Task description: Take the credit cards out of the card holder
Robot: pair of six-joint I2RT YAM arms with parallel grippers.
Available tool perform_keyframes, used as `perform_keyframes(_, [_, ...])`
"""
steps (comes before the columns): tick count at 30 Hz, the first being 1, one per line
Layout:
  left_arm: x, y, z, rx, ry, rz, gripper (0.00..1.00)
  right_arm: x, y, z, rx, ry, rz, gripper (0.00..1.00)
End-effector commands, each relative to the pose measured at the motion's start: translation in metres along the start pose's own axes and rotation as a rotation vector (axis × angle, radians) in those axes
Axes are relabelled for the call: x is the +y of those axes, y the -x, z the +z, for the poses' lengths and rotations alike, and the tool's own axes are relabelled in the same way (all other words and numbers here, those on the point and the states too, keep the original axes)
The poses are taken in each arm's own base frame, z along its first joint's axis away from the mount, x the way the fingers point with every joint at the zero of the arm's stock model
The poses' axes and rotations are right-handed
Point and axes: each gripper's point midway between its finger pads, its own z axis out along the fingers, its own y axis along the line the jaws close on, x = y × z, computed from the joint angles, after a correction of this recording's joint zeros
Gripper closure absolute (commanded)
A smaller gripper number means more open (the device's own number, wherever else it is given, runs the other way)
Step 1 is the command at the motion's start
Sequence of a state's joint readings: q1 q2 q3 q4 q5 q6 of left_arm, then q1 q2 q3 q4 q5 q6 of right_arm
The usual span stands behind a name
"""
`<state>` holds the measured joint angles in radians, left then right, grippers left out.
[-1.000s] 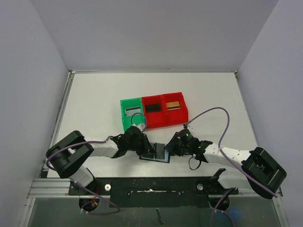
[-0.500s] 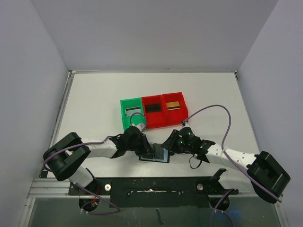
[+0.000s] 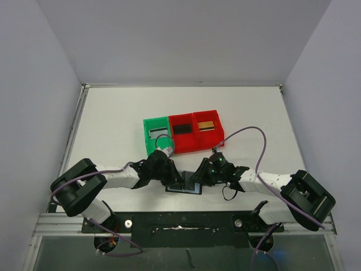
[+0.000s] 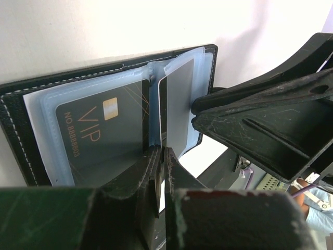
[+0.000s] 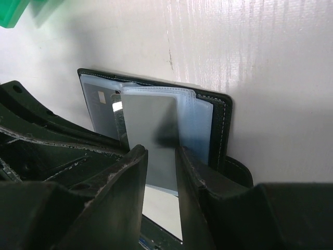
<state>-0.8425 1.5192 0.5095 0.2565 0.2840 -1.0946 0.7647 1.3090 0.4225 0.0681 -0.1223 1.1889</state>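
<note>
Holding closed left gripper at middle fold of card holder, straddling its silvery-grey card with right gripper — clamped or not, cannot tell; next, firm grip, slide outward.

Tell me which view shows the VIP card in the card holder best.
Left wrist: the VIP card lies face-on in its clear sleeve, lettering and chip readable. Right wrist shows only a sliver behind another sleeve; top external shows just the card holder between the arms.
</note>
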Motion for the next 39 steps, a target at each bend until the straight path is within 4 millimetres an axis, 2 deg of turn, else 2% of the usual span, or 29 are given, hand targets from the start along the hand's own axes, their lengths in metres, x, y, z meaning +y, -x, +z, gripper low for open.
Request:
perform_keyframes(1, [-0.021, 0.015, -0.006, -0.049, -0.042, 0.038, 0.98, -0.013, 0.005, 0.001, -0.021, -0.069, 0.041, 0.70])
perform_keyframes(8, [-0.017, 0.018, -0.010, -0.066, -0.029, 0.032, 0.97, -0.021, 0.007, -0.001, -0.036, -0.094, 0.051, 0.70])
perform_keyframes(27, [-0.018, 0.021, -0.015, -0.080, -0.016, 0.047, 0.95, -0.013, 0.013, -0.003, -0.047, -0.066, 0.017, 0.70])
perform_keyframes(39, [-0.017, 0.021, -0.016, -0.081, -0.011, 0.063, 0.94, 0.061, 0.024, -0.014, -0.069, 0.228, -0.155, 0.67])
